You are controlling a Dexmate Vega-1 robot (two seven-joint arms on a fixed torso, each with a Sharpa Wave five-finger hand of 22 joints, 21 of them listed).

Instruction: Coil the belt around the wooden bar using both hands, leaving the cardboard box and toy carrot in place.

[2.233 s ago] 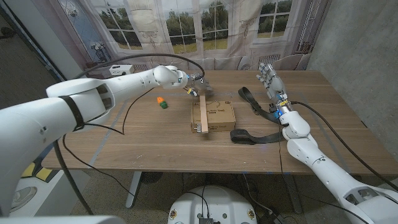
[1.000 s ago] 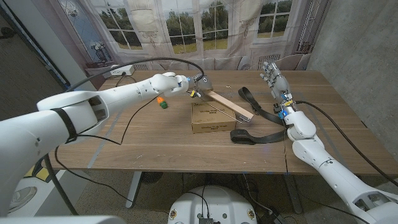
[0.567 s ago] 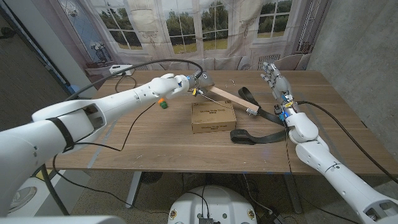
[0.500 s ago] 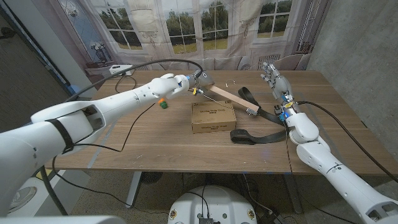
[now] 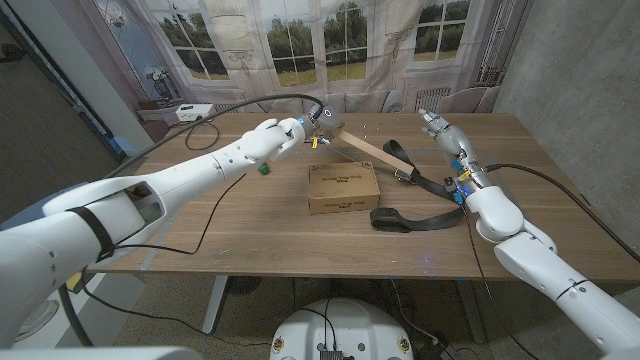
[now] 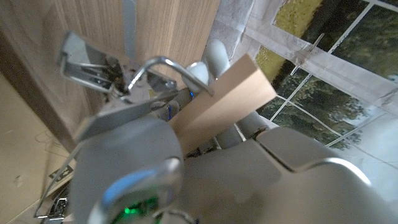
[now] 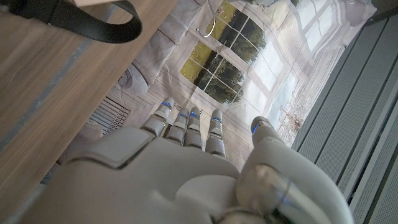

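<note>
My left hand (image 5: 323,121) grips one end of the light wooden bar (image 5: 375,152) and holds it above the table. The bar slants down to the right, and its free end hangs by the black belt (image 5: 412,218). In the left wrist view the bar (image 6: 225,101) sticks out past my left hand (image 6: 140,155), beside some metal hardware (image 6: 112,68). The belt snakes from the far side to a loop right of the cardboard box (image 5: 343,188). The toy carrot (image 5: 264,169) peeks out by my left forearm. My right hand (image 5: 441,128) stands open past the belt, its fingers (image 7: 186,127) apart and holding nothing.
A black cable (image 5: 205,215) hangs from my left arm across the table's left half. A loop of the belt (image 7: 93,22) lies on the table in the right wrist view. A curtain printed with windows (image 5: 300,40) hangs behind the far edge.
My left hand has lifted the bar off the cardboard box and swung its free end right and back toward the belt. My right hand has stayed open near the belt.
</note>
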